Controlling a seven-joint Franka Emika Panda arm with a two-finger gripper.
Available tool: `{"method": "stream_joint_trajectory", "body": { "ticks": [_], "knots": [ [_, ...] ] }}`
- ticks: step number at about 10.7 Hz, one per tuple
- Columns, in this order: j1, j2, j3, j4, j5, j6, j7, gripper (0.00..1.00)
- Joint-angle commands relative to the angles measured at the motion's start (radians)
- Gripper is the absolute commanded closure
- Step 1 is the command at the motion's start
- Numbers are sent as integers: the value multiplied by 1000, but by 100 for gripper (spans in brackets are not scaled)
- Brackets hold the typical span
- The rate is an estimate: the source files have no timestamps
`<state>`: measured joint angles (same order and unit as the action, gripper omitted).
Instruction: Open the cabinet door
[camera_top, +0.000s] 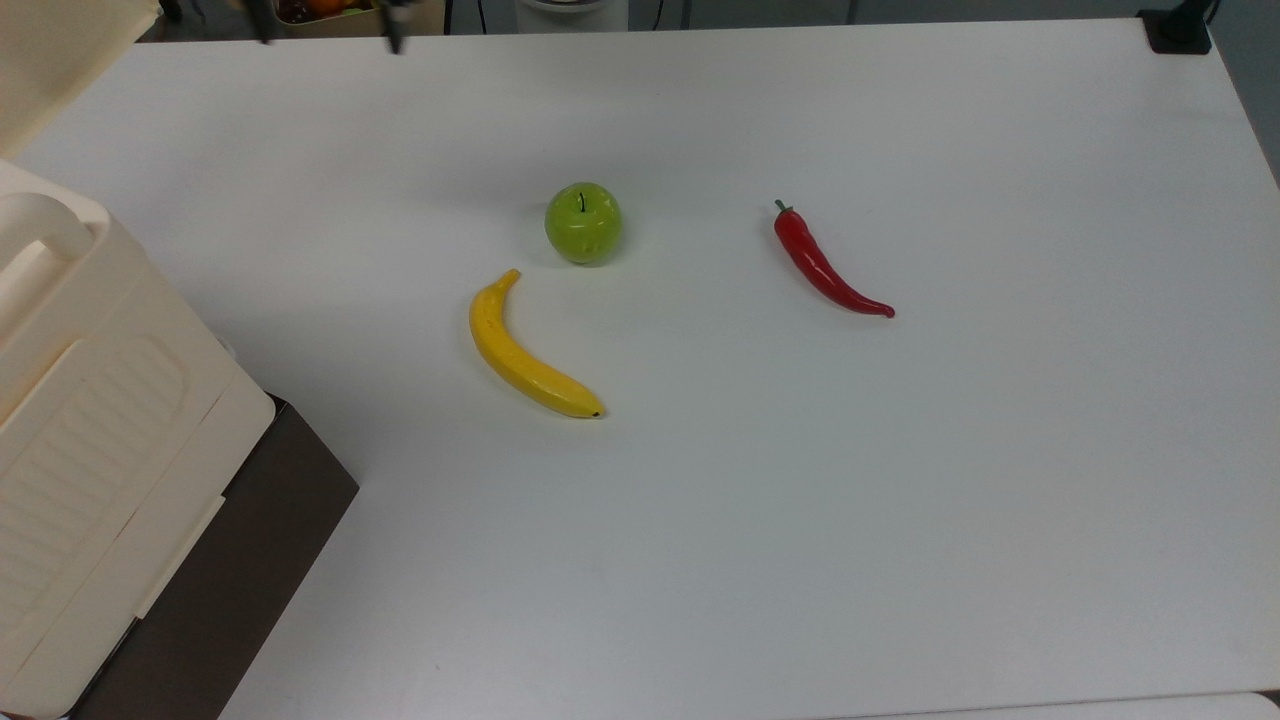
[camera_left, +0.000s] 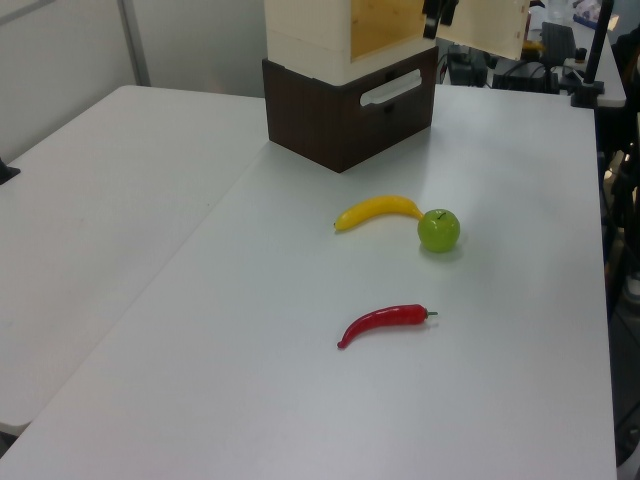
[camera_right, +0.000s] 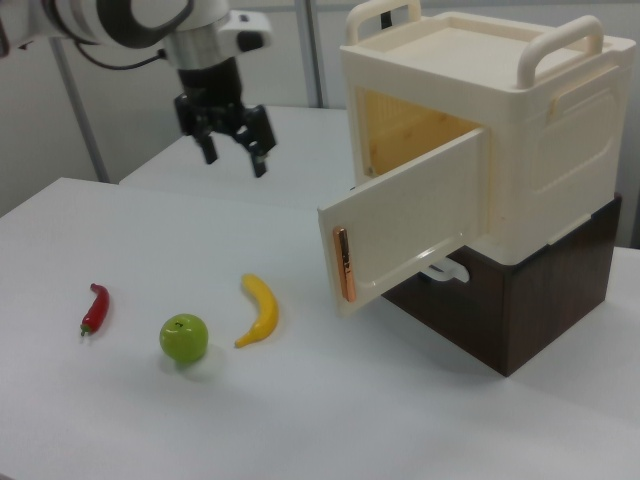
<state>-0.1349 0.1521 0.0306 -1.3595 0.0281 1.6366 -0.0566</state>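
Note:
The cream cabinet (camera_right: 540, 150) stands on its dark brown base (camera_right: 520, 310) at the right view's right. Its cabinet door (camera_right: 410, 225) is swung wide open, showing the yellowish inside and an orange latch strip on the free edge. In the top view the door (camera_top: 60, 50) reaches into the top left corner, beside the cabinet (camera_top: 90, 420). My gripper (camera_right: 234, 155) hangs open above the table, well to the right view's left of the door and touching nothing. Its fingers point down with nothing between them. In the top view the gripper (camera_top: 330, 25) sits at the far table edge.
On the white table (camera_top: 900, 500) lie a yellow banana (camera_top: 525, 350), a green apple (camera_top: 583, 222) and a red chili pepper (camera_top: 825, 265), all apart from the cabinet. A black mount (camera_top: 1180, 30) sits at the top view's far right corner.

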Motion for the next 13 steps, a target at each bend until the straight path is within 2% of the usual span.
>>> {"method": "stream_joint_trajectory", "body": {
  "ticks": [1, 4, 6, 7, 8, 9, 13],
  "knots": [
    [11, -52, 89, -118, -20, -8, 104, 0],
    [104, -129, 86, -265, -77, 0, 107, 0],
    [123, -157, 68, -294, -76, 5, 132, 0],
    [176, -160, 19, -296, -77, 6, 136, 0],
    [239, -160, -51, -291, -76, 5, 138, 0],
    [273, -160, -79, -291, -77, 6, 138, 0],
    [261, -160, -81, -285, -77, 2, 149, 0]
  ]
}}
